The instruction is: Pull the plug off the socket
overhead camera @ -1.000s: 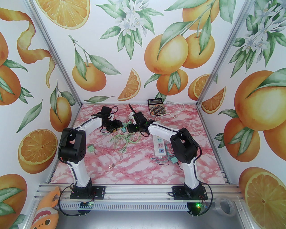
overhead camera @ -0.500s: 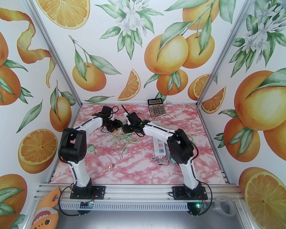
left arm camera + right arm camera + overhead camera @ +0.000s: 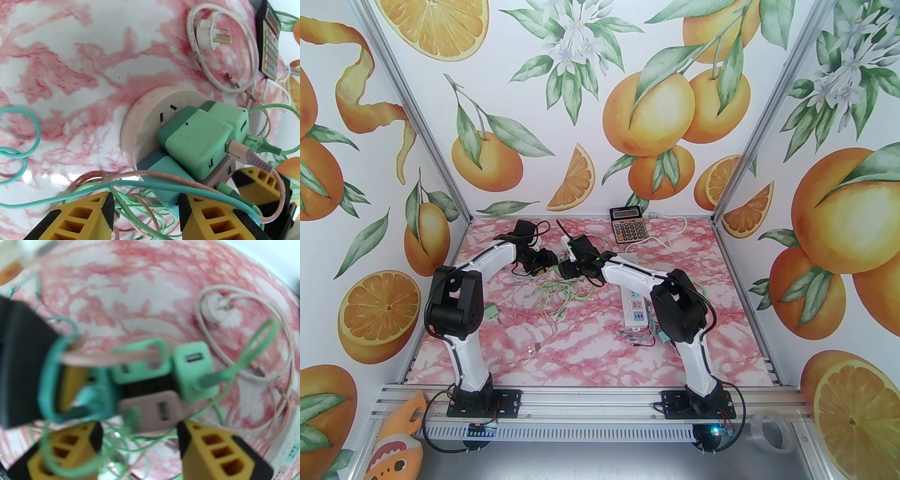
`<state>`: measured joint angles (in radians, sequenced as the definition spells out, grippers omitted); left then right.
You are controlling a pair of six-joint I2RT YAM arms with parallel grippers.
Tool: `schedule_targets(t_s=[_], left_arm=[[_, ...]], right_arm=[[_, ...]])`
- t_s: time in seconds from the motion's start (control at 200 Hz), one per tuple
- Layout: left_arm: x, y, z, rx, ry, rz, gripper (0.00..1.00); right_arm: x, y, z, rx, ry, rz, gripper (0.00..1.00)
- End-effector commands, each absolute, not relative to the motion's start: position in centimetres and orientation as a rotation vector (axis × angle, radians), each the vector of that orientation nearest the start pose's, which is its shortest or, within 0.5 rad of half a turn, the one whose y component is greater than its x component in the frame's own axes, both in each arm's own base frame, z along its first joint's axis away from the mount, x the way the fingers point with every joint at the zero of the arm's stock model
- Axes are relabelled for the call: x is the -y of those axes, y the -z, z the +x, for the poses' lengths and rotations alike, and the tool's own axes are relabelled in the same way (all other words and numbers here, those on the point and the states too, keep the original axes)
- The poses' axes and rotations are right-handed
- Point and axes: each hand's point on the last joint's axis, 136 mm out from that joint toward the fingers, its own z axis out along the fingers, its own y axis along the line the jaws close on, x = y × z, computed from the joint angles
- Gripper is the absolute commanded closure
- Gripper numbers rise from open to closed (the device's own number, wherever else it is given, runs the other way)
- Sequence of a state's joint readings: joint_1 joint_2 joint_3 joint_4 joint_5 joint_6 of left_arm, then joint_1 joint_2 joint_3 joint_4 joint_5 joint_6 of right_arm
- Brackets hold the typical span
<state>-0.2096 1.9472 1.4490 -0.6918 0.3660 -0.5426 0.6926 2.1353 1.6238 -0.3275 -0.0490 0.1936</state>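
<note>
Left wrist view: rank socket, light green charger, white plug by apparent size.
1. Socket, though partly covered.
2. Light green charger, close to it and nearer the camera, so unsure.
3. White plug, clearly smallest.

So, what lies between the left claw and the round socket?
In the left wrist view, teal, pink and green cables cross between the left claw and the round socket, and a teal plug sits at the socket's near edge.

blur and blocked sightlines

the right wrist view is smeared; the plugs [image 3: 150, 413] are soft blocks, their seating unreadable. from above, left arm [image 3: 497, 255] and right arm [image 3: 628, 274] cover the socket [image 3: 143, 121]. the calculator [image 3: 269, 44] runs off the left wrist view's edge.
</note>
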Motion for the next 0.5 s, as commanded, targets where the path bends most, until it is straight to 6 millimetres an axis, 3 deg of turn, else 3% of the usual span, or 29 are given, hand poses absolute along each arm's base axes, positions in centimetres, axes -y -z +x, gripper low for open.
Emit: schedule_targets(t_s=[0.0, 0.21, 0.325, 0.345, 0.495], left_arm=[[14.8, -5.4, 41.3, -2.921, 0.611, -0.355, 0.50], [14.9, -5.3, 41.4, -2.924, 0.618, -0.351, 0.50], [15.0, -5.2, 41.4, -2.929, 0.621, -0.345, 0.50], [15.0, -5.2, 41.4, -2.929, 0.622, -0.343, 0.50], [15.2, -5.2, 41.5, -2.933, 0.627, -0.333, 0.50]], right_arm=[[-36.3, -9.0, 44.2, -2.354, -0.524, -0.640, 0.41], [-37.4, -8.4, 44.4, -2.336, -0.547, -0.702, 0.41], [-37.5, -6.7, 44.0, -2.361, -0.516, -0.743, 0.42], [-38.0, -7.5, 44.4, -2.338, -0.519, -0.747, 0.42], [-38.8, -6.7, 44.2, -2.331, -0.470, -0.801, 0.42]])
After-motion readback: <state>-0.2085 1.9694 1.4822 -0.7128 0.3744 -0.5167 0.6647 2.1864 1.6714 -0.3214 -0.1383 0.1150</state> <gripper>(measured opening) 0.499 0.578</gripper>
